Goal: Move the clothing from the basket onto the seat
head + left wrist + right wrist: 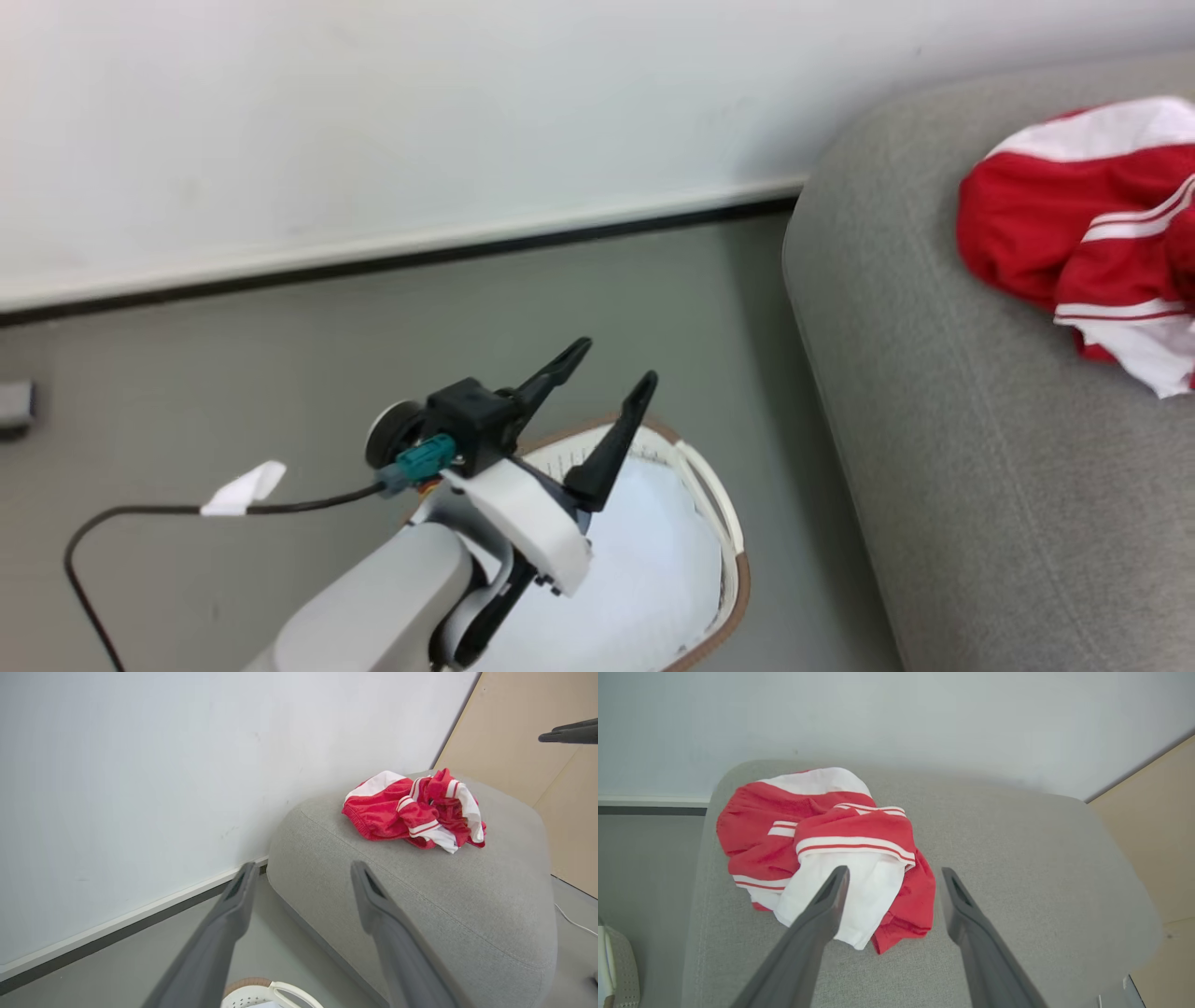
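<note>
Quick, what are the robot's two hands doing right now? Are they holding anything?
Left gripper: open, holding nothing, up above the basket.
Right gripper: open, holding nothing, above the clothing lying on the seat.

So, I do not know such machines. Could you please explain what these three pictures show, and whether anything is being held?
It is a wheeled robot with two arms, each ending in a two-fingered pincer. One picture comes from its head; the other two come from cameras on each wrist, looking along the dark fingers. The red clothing lies crumpled on the grey seat. The white basket stands on the floor beside the seat, with a pale cloth inside. The left pincer hangs open over the basket; the right pincer is open above the clothing. Nothing is held.
</note>
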